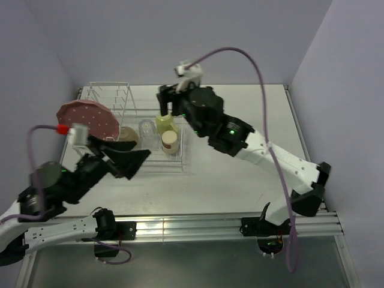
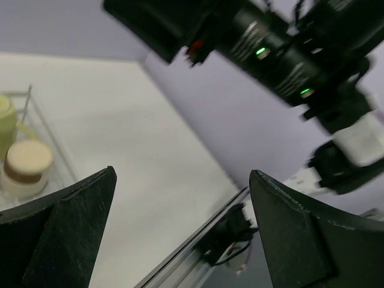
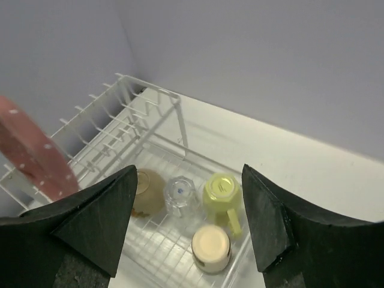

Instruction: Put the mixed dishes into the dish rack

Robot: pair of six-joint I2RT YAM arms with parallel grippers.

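Observation:
The white wire dish rack [image 1: 113, 96] [image 3: 150, 108] stands at the back left of the table. A pink white-dotted plate [image 1: 88, 119] [image 3: 33, 159] stands on edge at its slotted end. In the low basket sit a cream bowl [image 1: 128, 135] [image 3: 147, 191], a clear glass tumbler [image 1: 146, 127] [image 3: 180, 193], a yellow-green mug [image 1: 165, 123] [image 3: 221, 192] [image 2: 5, 123] and a small cup [image 1: 170, 141] [image 3: 211, 247] [image 2: 24, 168], all upside down. My right gripper [image 1: 165, 107] [image 3: 190, 180] hangs open above the mug and tumbler, holding nothing. My left gripper [image 1: 129, 162] [image 2: 181, 180] is open and empty, high in front of the rack.
The rack's near edge lies well below my left fingers [image 1: 141, 157]. My right arm [image 1: 240, 135] reaches across the table's middle, its purple cable [image 1: 264, 90] looping overhead. Walls close in at the back and on both sides. An aluminium rail [image 1: 198, 225] runs along the near edge.

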